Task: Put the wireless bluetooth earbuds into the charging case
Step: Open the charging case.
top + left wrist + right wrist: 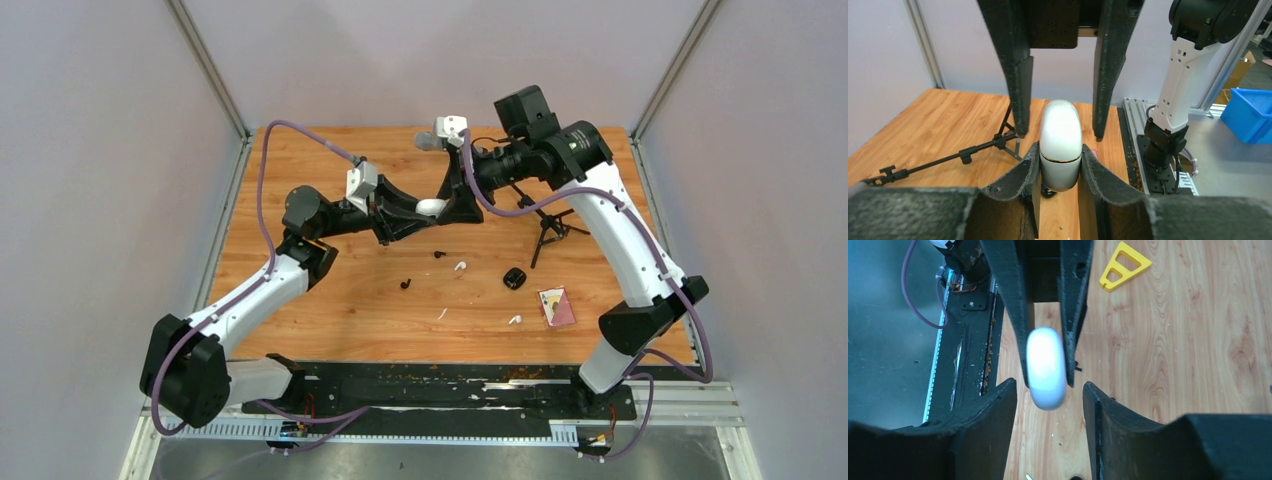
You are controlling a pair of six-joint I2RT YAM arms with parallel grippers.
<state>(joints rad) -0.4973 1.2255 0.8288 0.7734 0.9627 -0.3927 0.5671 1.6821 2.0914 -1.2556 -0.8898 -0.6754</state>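
My left gripper (425, 210) is shut on a white charging case (431, 207) and holds it above the table, lid closed. In the left wrist view the case (1060, 145) sits pinched between my fingers. My right gripper (456, 203) is open, its fingers either side of the case's far end without touching it; the right wrist view shows the case (1046, 367) just beyond its open fingertips. On the table lie a black earbud (439, 254), a white earbud (460, 266), another black earbud (405, 284) and another white earbud (515, 320).
A small black case (514, 278) lies right of the earbuds, with a card (557, 306) to the right of it. A black mini tripod (548, 225) lies at the right. A thin white sliver (442, 313) lies near the front. A yellow triangle (1124, 265) shows in the right wrist view.
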